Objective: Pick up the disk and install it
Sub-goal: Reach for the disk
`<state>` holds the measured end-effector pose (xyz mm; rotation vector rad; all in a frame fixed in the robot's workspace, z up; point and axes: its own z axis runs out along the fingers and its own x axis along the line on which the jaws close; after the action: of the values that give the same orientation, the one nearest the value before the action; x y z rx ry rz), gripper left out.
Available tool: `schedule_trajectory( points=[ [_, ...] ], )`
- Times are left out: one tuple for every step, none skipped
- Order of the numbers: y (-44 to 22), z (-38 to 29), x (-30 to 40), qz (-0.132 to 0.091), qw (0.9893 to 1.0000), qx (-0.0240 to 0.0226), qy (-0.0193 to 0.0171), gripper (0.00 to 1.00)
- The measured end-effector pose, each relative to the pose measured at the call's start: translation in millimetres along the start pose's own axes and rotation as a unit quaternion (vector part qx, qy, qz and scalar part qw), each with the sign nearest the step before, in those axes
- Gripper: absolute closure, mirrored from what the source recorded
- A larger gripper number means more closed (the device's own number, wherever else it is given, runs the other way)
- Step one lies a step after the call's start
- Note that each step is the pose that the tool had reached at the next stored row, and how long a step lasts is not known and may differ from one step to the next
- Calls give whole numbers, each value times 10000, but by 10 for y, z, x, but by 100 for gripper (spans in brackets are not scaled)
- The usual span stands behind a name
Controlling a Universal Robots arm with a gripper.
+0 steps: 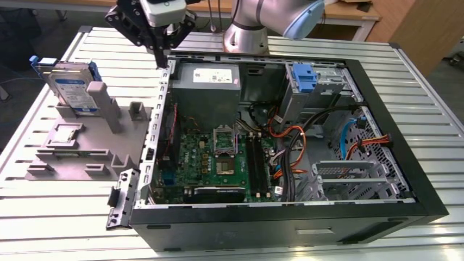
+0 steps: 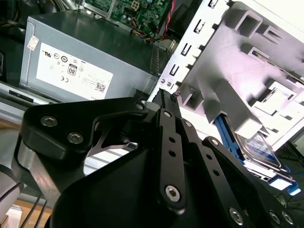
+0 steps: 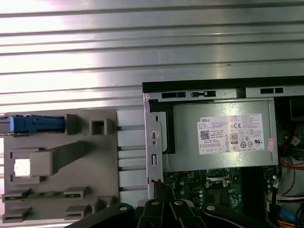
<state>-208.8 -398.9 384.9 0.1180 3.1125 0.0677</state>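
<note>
Exterior view — fingers (image 1: 160, 53) pinched together, empty, by case (image 1: 161, 100) rim | disk (image 1: 71, 87) standing in fixture (image 1: 80, 145)

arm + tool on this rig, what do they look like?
Silver-grey arm with rounded tubular joints and a light-blue joint cap. Black tool: bar-linkage fingers tapering to narrow tips, silver screw heads along the bars, pale body above.

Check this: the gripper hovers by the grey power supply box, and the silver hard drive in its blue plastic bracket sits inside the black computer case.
Wrong on the drive: the silver hard drive in its blue plastic bracket stands in a grey plastic fixture outside the black computer case, on the exterior view's left. The gripper does hover by the grey power supply box.
</note>
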Motion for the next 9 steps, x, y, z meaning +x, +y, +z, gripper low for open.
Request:
schedule_trajectory(
  points=[
    [0, 0, 4, 0, 10000, 0, 0, 90],
    [-1, 0, 7, 0, 10000, 0, 0, 90],
    [-1, 0, 11, 0, 10000, 0, 0, 90],
    [-1, 1, 14, 0, 10000, 0, 0, 90],
    [-1, 1, 17, 0, 10000, 0, 0, 90],
    [-2, 1, 20, 0, 10000, 0, 0, 90],
    [-2, 1, 24, 0, 10000, 0, 0, 90],
    [-2, 2, 29, 0, 10000, 0, 0, 90],
    [-3, 2, 34, 0, 10000, 0, 0, 90]
  ],
)
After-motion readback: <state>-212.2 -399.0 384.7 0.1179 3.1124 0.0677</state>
